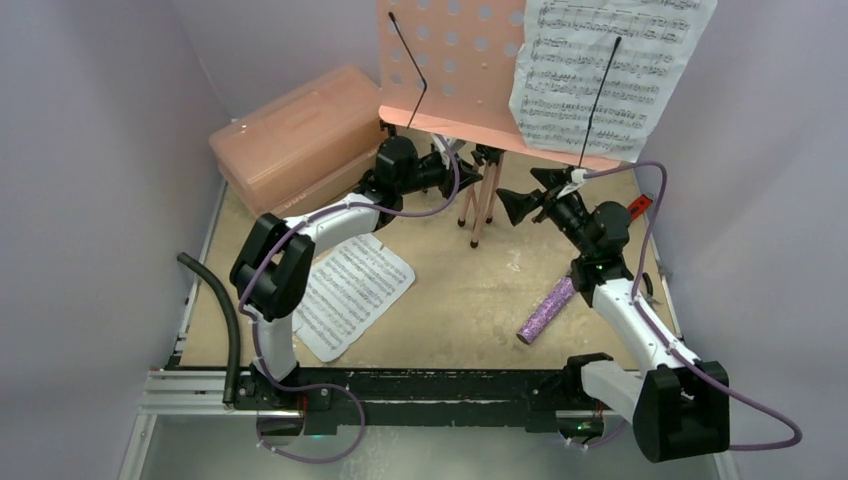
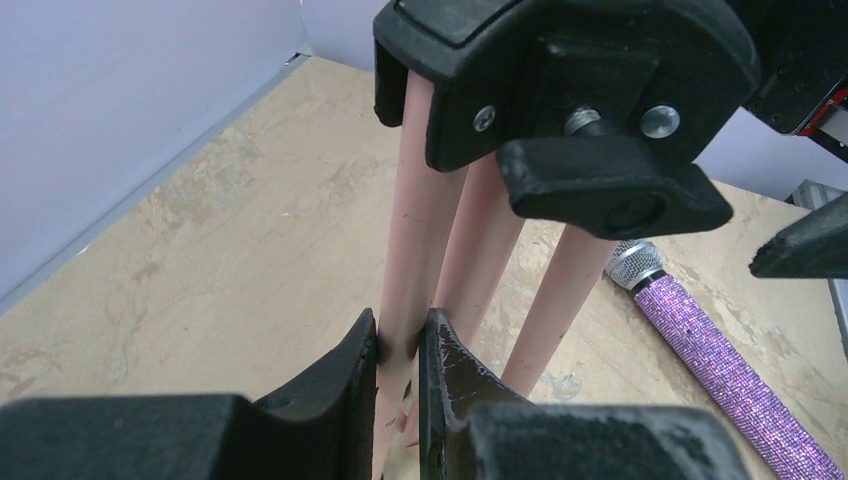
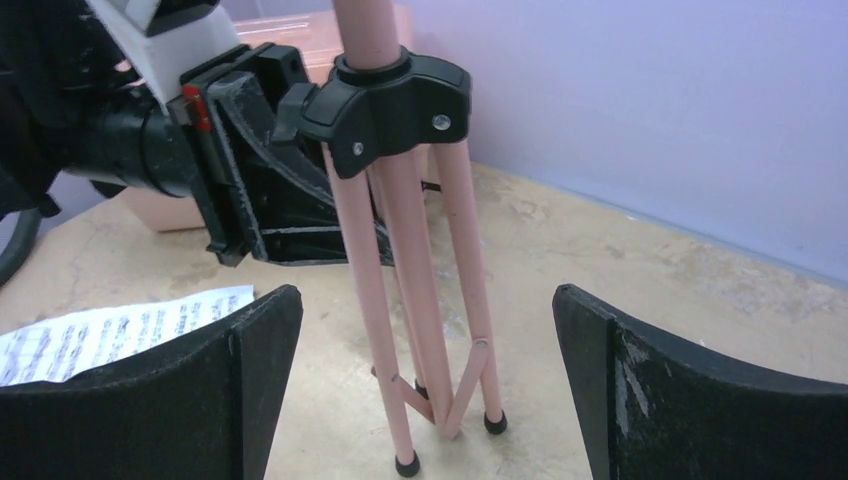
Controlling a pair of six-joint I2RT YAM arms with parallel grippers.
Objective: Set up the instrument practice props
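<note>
- The pink music stand (image 1: pixel 455 70) stood upright at the middle of the far edge of the worktop (image 1: pixel 470 300). Its three thin legs (image 3: pixel 420 300) were gathered close under the black hub (image 3: pixel 385 95), with the feet near one another.
- The step looked like spreading that tripod. The left gripper (image 2: pixel 400 350) was clamped on one leg, just below the hub. It would be best to draw that leg outward slowly and along the floor, so the top-heavy desk did not tip.
- The right gripper (image 3: pixel 425 300) waited with its jaws wide apart, facing the legs and touching nothing. It would do well to close on the post or on another leg before the pull, so the stand was braced.
- The stand's long axis ran straight up. Its perforated desk leaned back and faced the near edge.
- One sheet-music page (image 1: pixel 600 70) rested on the right half of the desk under a thin black retaining arm. It hung past the desk's right side, with its long side roughly upright.
- The second page (image 1: pixel 350 290) lay flat toward the near-left corner, its long axis slanting from near-left to far-right. It seemed to be waiting for the desk's bare left half.
- The glittery purple microphone (image 1: pixel 546 310) lay flat near the right edge, beside the right arm. It lay on a diagonal, with its silver mesh head (image 2: pixel 635 265) at the end nearer the stand's legs.
</note>
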